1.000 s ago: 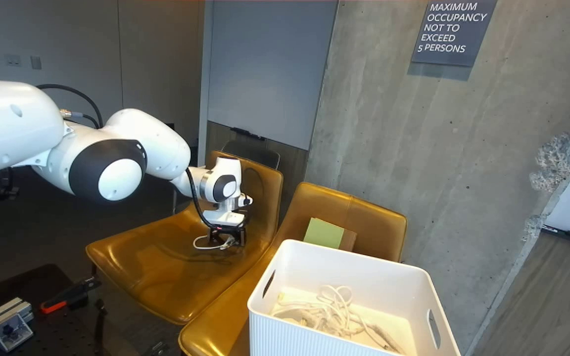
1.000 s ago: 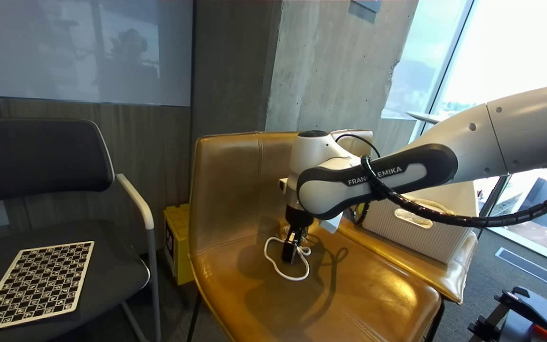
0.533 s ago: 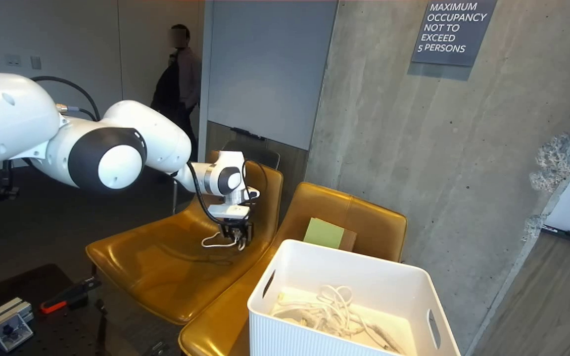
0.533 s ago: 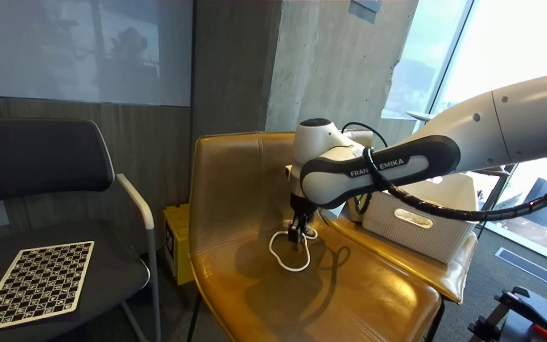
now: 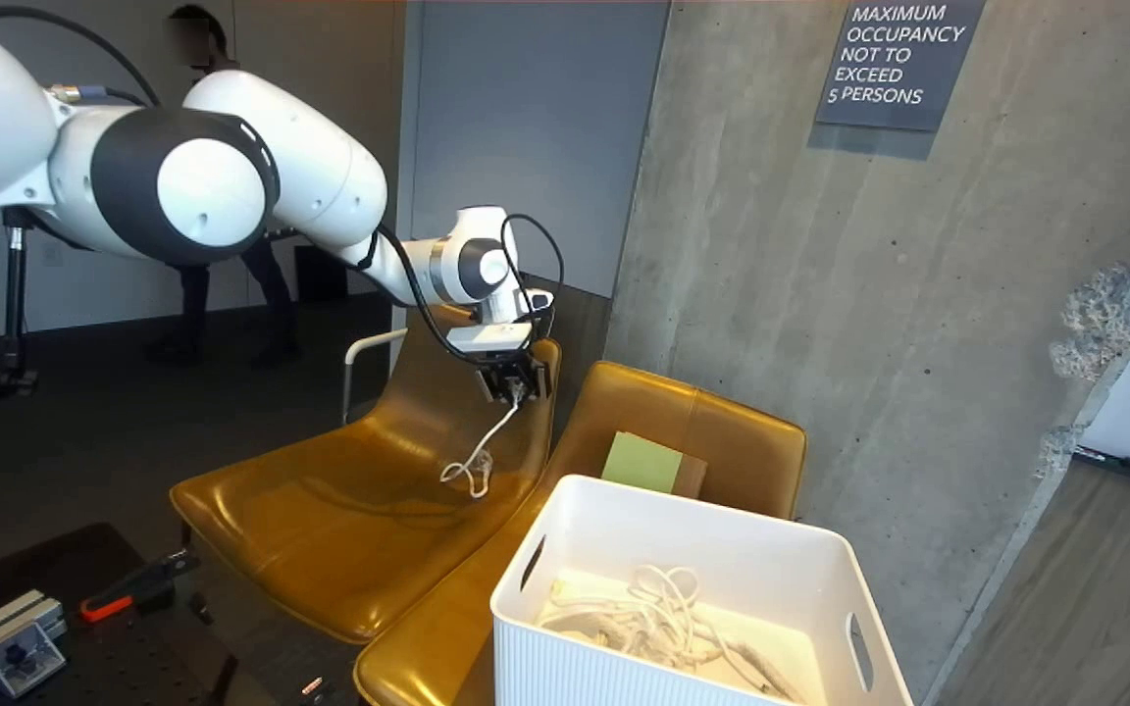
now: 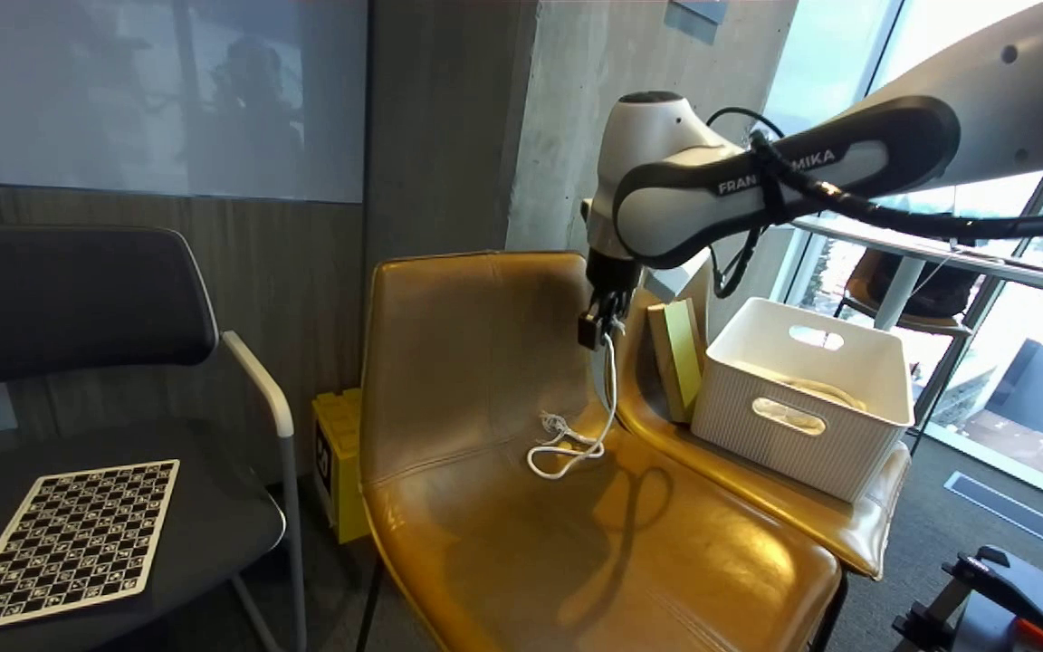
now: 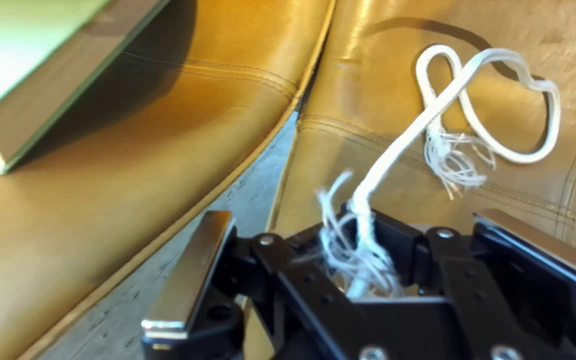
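A white rope [image 7: 420, 125] with frayed ends hangs from my gripper [image 7: 355, 215], whose jaws are shut on it close to one end. In the wrist view loose strands sit among the finger links. The rope's lower part curls on the seat of the tan leather chair [image 6: 485, 362], with its other frayed end resting there. Both exterior views show the gripper [image 5: 518, 390] pointing down above that seat, near the backrest. A green book [image 7: 23, 55] leans on the neighbouring tan chair [image 5: 702, 402], beside the gripper and apart from it.
A white ribbed bin [image 5: 614, 667] holding pale ropes [image 5: 663, 618] stands on the neighbouring chair, in front of the green book. A dark chair [image 6: 33, 299] bears a checkered board [image 6: 69, 534]. A yellow box [image 6: 345, 453] sits behind. A person [image 5: 222, 167] stands in the background.
The gripper has closed on the rope and risen from the seat, shifting toward the neighbouring chair. The rope is now partly lifted. A person has come into the background and moved left.
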Tool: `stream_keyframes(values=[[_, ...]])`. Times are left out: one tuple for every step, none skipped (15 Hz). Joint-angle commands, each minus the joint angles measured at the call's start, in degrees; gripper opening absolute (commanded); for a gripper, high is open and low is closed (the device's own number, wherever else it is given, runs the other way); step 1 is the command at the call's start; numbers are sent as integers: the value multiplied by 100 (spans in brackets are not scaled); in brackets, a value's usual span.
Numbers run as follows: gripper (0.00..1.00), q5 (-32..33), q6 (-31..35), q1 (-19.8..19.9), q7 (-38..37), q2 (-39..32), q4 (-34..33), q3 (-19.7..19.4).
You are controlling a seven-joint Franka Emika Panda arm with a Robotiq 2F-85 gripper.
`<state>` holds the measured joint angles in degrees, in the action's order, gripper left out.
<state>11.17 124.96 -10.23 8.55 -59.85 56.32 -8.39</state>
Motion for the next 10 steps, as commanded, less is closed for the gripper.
stream_keyframes(values=[[0, 470, 248, -43, -377, 1257, 1302, -57], [0, 566, 298, -23, -463, 1523, 1526, -67], [0, 655, 327, 6, -531, 1810, 1757, -67], [0, 731, 369, 35, -594, 2088, 1998, -68], [0, 815, 428, 66, -684, 2362, 2230, -78], [0, 896, 513, 104, -768, 2651, 2476, -88], [0, 971, 619, 146, -853, 2934, 2724, -97], [0, 1053, 726, 189, -957, 3228, 2974, -111], [0, 1092, 805, 259, -1019, 3508, 3179, -111], [0, 1121, 873, 336, -1082, 3780, 3361, -109]])
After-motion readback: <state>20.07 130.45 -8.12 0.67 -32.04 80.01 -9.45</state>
